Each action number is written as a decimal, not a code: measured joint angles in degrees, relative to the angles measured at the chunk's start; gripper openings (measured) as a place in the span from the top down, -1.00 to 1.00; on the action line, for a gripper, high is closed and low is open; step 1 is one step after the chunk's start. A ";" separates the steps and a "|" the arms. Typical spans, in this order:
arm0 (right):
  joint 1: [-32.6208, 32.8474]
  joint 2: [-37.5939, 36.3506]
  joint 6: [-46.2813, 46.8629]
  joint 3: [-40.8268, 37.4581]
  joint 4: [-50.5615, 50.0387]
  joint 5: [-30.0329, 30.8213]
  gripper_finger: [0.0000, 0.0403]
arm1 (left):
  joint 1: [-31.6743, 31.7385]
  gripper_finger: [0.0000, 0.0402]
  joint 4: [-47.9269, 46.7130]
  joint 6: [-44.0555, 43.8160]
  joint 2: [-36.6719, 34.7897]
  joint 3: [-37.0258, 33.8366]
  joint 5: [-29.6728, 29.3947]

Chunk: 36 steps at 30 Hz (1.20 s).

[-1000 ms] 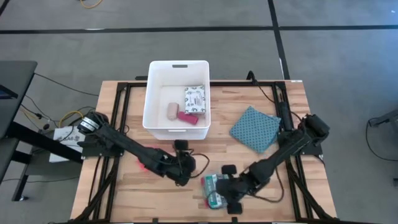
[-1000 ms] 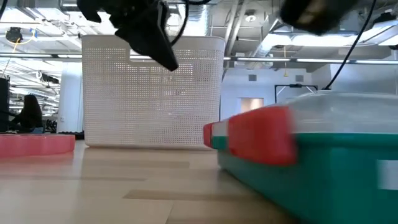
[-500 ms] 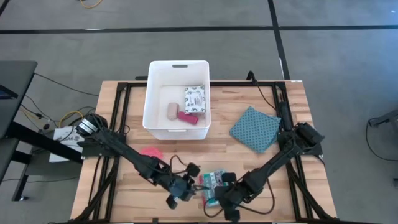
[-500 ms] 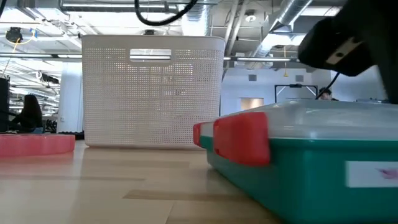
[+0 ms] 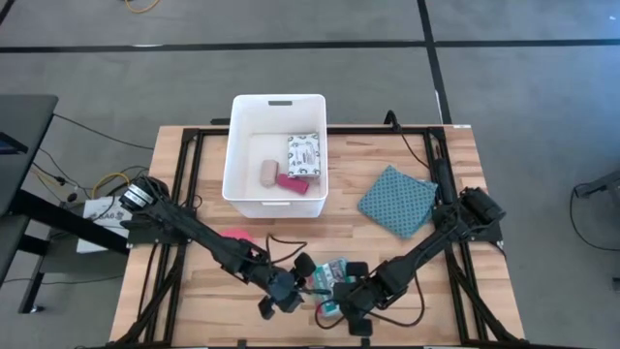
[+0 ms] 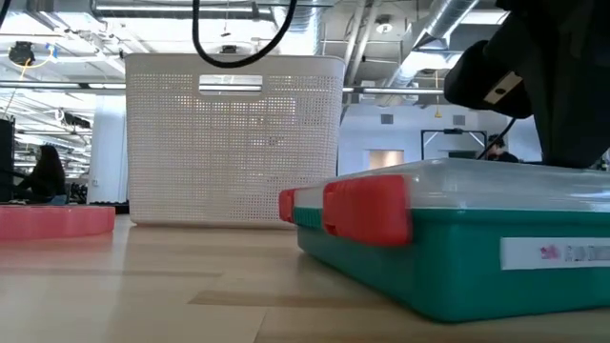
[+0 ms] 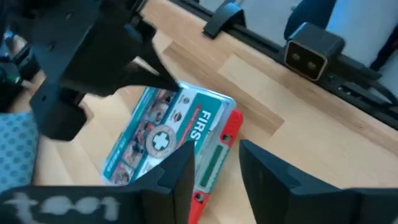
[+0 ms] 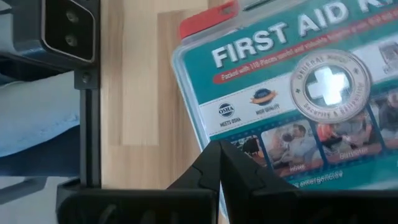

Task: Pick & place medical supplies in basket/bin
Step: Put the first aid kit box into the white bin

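Observation:
The teal first-aid kit (image 5: 334, 279) with red latches lies flat on the table near its near edge, filling the lower right of the low view (image 6: 457, 257). My left gripper (image 5: 306, 275) is open beside the kit's left, latch side (image 7: 217, 177). My right gripper (image 5: 341, 294) is shut over the kit's printed lid (image 8: 222, 152). The pink spiky disc (image 5: 235, 236) rests on the table to the left. In the white tub (image 5: 244, 145) lie the white patterned pouch (image 5: 303, 153), the beige roll (image 5: 269, 173) and the magenta piece (image 5: 291, 181). My left gripper's fingers (image 7: 180, 177) hang higher than the kit near its red-latch edge (image 7: 229, 134), slanting down from the table's left; they do not touch it. My right gripper's shut fingertips (image 8: 217, 163) rest on the kit's lid (image 8: 267, 155), slanting down from the right. The kit stays flat on the table.
The teal dotted cloth (image 5: 397, 201) lies on the table's right half. The tub stands at the far left centre, its perforated wall (image 6: 233, 143) behind the kit in the low view. Black frame rails (image 5: 189, 184) run along both table sides. People sit in the room beyond.
My left gripper has swung from near the pink disc toward the near edge and the right, arriving beside the kit. My right gripper has lowered. The kit has slid toward the table's left and turned a little, staying flat.

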 joint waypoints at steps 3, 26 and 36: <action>-0.07 -0.33 -0.06 -0.06 -0.20 0.56 1.00 | 0.38 0.33 1.43 2.04 1.12 0.02 0.42; -0.25 -0.60 -0.17 0.00 -2.19 2.07 1.00 | 1.39 0.47 2.10 5.56 12.14 2.23 0.43; -1.32 -0.60 -3.97 -0.02 0.32 2.62 1.00 | 1.83 0.48 2.26 6.82 14.01 2.40 -1.11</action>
